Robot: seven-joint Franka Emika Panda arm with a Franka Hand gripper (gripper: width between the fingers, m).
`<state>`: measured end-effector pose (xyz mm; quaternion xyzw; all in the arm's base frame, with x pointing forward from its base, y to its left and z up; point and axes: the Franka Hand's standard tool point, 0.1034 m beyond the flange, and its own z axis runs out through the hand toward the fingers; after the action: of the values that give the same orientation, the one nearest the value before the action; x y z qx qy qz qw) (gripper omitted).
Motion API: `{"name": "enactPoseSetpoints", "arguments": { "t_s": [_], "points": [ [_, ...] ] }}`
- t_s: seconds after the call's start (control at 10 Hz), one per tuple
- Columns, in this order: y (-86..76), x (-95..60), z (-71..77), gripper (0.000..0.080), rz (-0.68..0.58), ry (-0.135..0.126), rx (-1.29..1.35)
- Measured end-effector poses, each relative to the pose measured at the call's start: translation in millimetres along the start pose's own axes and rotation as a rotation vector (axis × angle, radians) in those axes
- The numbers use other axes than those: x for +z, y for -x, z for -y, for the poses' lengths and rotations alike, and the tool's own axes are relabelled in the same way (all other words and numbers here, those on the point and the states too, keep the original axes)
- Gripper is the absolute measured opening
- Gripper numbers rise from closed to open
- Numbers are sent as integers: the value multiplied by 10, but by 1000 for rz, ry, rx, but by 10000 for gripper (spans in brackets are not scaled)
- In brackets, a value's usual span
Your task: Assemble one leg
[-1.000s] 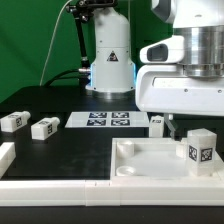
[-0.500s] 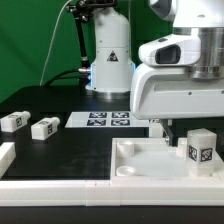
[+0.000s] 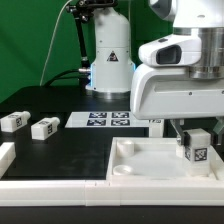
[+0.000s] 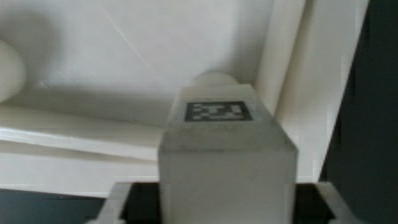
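My gripper (image 3: pixel 196 138) is shut on a leg (image 3: pixel 197 146), a stubby white peg with a black-and-white tag facing the camera. It holds the leg upright in the right corner of the white tabletop (image 3: pixel 140 160). In the wrist view the leg (image 4: pixel 222 140) stands between the jaws of the gripper (image 4: pixel 222 205), with its tagged tip over the tabletop's (image 4: pixel 107 100) edge. A rounded socket (image 4: pixel 9 75) shows at the frame edge. Two more legs (image 3: pixel 13 121) (image 3: pixel 45 127) lie on the black table at the exterior view's left.
The marker board (image 3: pixel 105 119) lies flat at the back centre. The arm's base (image 3: pixel 110 60) stands behind it. A white piece (image 3: pixel 156 123) shows partly under the arm's hand. A white rail (image 3: pixel 5 155) runs along the front left edge.
The hand has turned and closed on the leg. The white piece behind it is still partly hidden.
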<state>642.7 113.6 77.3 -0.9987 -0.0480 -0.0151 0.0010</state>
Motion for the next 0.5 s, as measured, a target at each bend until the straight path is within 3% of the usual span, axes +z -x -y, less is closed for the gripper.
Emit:
{"name": "enactPoseSetpoints", "arguments": {
  "t_s": [0.5],
  "points": [
    [-9,11,-37,291,-18,-22,538]
  ]
}}
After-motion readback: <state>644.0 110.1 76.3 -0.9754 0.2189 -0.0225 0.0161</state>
